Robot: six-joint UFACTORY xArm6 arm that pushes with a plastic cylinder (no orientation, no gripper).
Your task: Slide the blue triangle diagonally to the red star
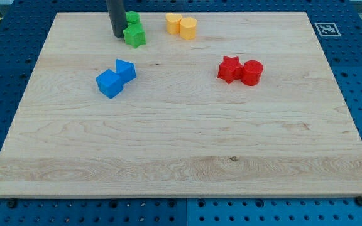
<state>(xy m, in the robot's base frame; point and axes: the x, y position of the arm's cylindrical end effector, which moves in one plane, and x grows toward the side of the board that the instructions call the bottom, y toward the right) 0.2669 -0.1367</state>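
Rod tip (117,36) at table (181,157) top-left, holding nothing, touching green blocks (134,31), blue triangle (126,69) below it beside blue cube (109,83), red star (230,68) well right

Blue triangle (126,69): small wedge-shaped block lying flat on the board, left of centre in the view, upper half. Red star (230,69): lying flat, right of centre, well apart from the triangle at near-equal height in view.

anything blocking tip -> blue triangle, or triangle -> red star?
Nothing visible. My tip sits beside the green blocks, up-left of the blue triangle; bare board lies between them, and between the triangle and the red star.
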